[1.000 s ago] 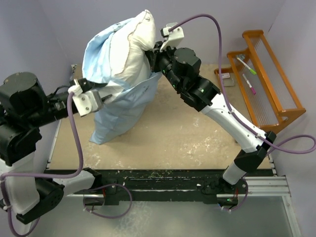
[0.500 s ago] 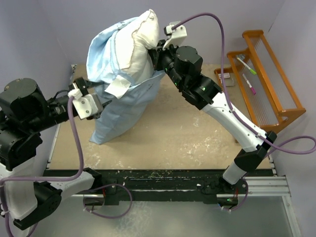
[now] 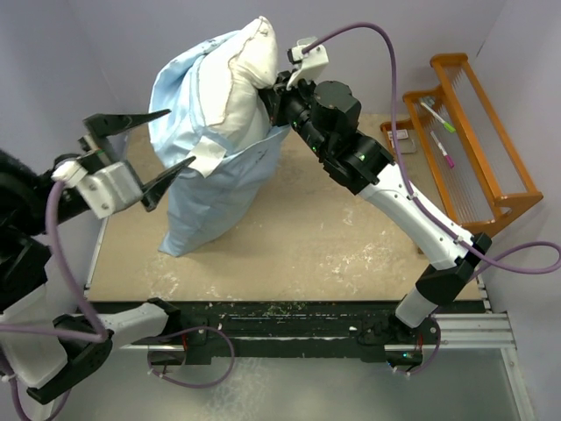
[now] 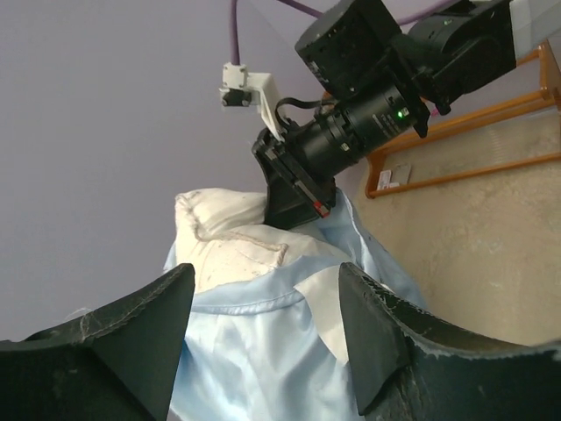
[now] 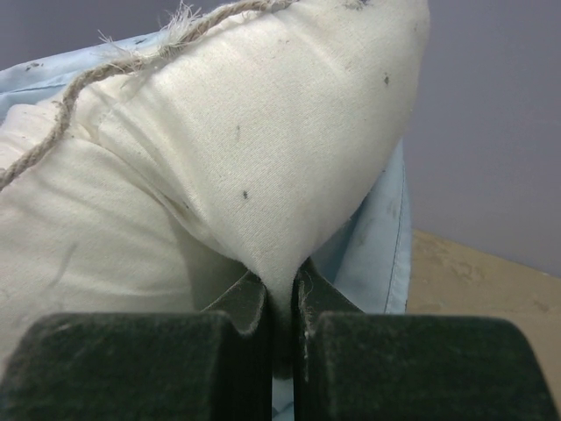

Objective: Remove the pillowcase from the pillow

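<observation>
Two grippers noted: pillow [image 3: 248,70] corner pinched tight by right gripper [image 5: 280,303], held high; left gripper [image 3: 178,138] spread wide, nothing held, just beside pillowcase [image 3: 215,189] draped around pillow's lower part.

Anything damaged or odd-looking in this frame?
The pillow looks worn: its seam is frayed, with loose threads along the top edge, and dark specks dot the fabric. It hangs pinched in the right gripper, partly out of the pillowcase. The left gripper is open, holding nothing.
</observation>
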{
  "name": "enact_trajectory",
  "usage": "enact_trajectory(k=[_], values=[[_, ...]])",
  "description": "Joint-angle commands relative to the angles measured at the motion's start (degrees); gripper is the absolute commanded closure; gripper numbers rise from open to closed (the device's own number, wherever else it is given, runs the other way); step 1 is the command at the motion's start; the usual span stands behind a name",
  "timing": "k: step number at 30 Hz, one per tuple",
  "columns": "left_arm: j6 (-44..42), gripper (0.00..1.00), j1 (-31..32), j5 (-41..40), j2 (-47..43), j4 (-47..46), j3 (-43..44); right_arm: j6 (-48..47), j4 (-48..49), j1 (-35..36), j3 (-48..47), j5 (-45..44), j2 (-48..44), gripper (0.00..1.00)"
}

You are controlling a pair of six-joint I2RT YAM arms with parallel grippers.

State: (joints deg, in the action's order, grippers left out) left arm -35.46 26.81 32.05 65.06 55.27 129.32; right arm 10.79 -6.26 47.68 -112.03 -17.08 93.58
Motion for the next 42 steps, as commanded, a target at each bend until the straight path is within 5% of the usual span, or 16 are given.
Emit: enact_trajectory(k=[1,9,15,21,27,31,36,42], values=[[-4.02,0.31,0.26,1.26,4.93,1.22,-2.01,-2.22,4.2,0.22,-0.41,4.72,-1.88,1.0],[-14.7,0.48,0.26,-2.25,7.68,9.96,1.22,-3.47,4.16,0.39,0.1,9.21,-2.13,1.0],[-16.92,0.71,0.27,-5.42,5.73,14.01,-0.53,-2.79,2.59,0.36,0.86,10.33,-2.83,1.0],[-15.56,0.71,0.26,-6.69,0.06,12.44,-5.75,-2.43,2.49,0.31,-0.13,10.05,-2.15,1.0],[-15.14,0.58,0.26,-7.54,-1.29,13.24,-6.69,-1.98,2.44,0.31,-0.74,10.17,-1.8,1.0],[-15.18,0.58,0.26,-7.5,-0.75,12.81,-6.77,-2.01,2.57,0.31,-0.61,9.34,-2.16,1.0],[-14.86,0.67,0.26,-7.62,-0.82,10.76,-8.27,-2.03,2.6,0.31,-0.43,8.65,-2.64,1.0],[-14.88,0.92,0.26,-10.43,-2.8,7.76,-11.27,-2.22,2.41,0.11,0.33,8.47,-3.49,1.0]])
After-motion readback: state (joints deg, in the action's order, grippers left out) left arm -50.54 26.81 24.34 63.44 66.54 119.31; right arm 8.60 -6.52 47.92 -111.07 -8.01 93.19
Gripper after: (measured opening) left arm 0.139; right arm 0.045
